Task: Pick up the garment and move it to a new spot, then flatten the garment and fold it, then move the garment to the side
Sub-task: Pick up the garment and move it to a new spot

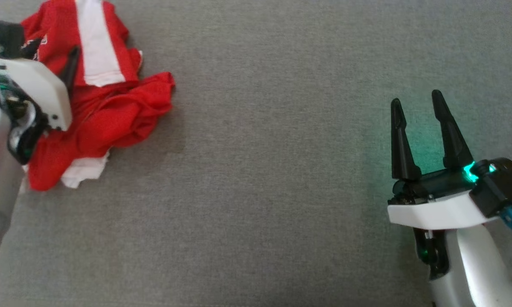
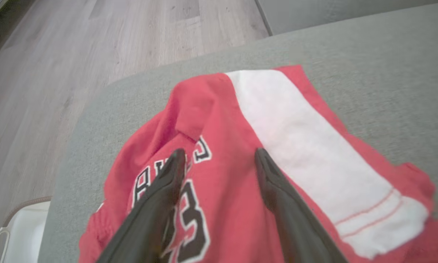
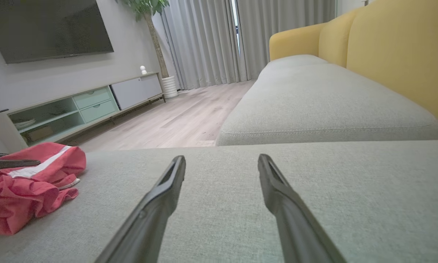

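The garment (image 1: 106, 106) is a crumpled red jersey with a broad white stripe, lying at the far left of the grey cushion (image 1: 281, 170). My left gripper (image 1: 51, 53) hovers over its upper part, open, one finger on each side of a red fold. In the left wrist view the garment (image 2: 226, 190) shows black and white lettering under the left gripper (image 2: 219, 153). My right gripper (image 1: 416, 99) stands open at the lower right, far from the cloth and holding nothing. From the right wrist view the garment (image 3: 29, 182) lies at the far left, well clear of the right gripper (image 3: 222, 157).
The cushion's far corner (image 2: 95, 106) drops to a wooden floor (image 2: 58, 54). A white basket (image 2: 22, 230) sits on the floor by that corner. A yellow sofa back (image 3: 398, 54) and further grey seat cushions (image 3: 314, 102) lie beyond the right gripper.
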